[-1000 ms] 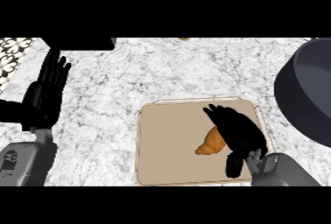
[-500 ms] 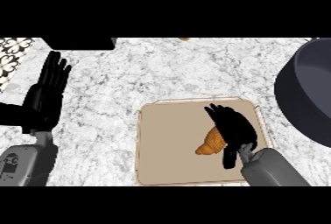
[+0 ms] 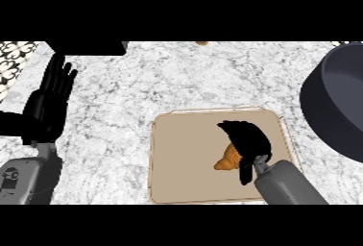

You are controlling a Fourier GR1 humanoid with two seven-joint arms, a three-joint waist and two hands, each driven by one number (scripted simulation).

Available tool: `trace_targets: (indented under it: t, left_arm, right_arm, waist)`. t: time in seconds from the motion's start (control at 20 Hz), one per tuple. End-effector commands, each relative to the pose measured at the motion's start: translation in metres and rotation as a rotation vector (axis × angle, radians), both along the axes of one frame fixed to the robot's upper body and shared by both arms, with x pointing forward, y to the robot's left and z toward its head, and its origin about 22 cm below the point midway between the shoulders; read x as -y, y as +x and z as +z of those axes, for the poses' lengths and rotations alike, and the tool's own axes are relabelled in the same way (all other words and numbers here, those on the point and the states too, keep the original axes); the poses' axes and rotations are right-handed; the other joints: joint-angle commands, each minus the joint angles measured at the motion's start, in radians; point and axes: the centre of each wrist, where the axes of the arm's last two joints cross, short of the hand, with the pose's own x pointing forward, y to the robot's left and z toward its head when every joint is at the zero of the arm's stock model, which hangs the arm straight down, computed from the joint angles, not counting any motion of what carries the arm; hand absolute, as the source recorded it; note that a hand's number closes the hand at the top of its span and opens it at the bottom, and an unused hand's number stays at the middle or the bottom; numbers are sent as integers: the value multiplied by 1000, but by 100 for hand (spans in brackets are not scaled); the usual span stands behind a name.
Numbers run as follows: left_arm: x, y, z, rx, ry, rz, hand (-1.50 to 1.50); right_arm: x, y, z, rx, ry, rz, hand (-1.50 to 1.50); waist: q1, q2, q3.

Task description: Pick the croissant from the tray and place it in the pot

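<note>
We look steeply down on a grey-and-white marbled worktop (image 3: 177, 81). A square tan tray (image 3: 188, 158) with a pale rim lies in the lower middle of the view, and the croissant (image 3: 227, 158) lies on it, right of the tray's middle, golden brown and only partly visible. Our right hand (image 3: 245, 139) lies over the croissant, its black fingers curved across the top and right side of the pastry and its thumb (image 3: 246, 174) reaching down beside it, so the hand curls round the croissant; the grey forearm (image 3: 287, 185) enters from the lower edge. The croissant rests on the tray; we cannot tell whether it is lifted at all. The dark pot (image 3: 337, 105) stands at the right edge of the view, well apart from the tray's contents, only partly in view. Our left hand (image 3: 46, 103) rests at the left side of the view, fingers straight and pointing up, holding nothing.
</note>
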Motion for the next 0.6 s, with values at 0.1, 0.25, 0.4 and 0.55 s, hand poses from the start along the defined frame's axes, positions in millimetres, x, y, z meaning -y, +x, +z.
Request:
trace_targets:
  t: [0.1, 0.25, 0.4, 0.55]
  left_arm:
    - [14, -1, 3, -1, -7, -15, 0]
    - [4, 0, 12, 19, 21, 1, 0]
    - [4, 0, -6, 2, -3, -8, 0]
    - [11, 2, -9, -4, 4, -11, 0]
  right_arm:
    - [-9, 3, -25, 9, 18, 161, 150]
    - [-34, -7, -26, 37, 17, 192, 150]
    - [-16, -3, -22, 39, 3, 187, 150]
    - [-40, -11, -22, 97, -1, 167, 150]
  waist:
    - [8, 7, 7]
    - [7, 6, 7]
    - [0, 6, 6]
    - [-2, 5, 6]
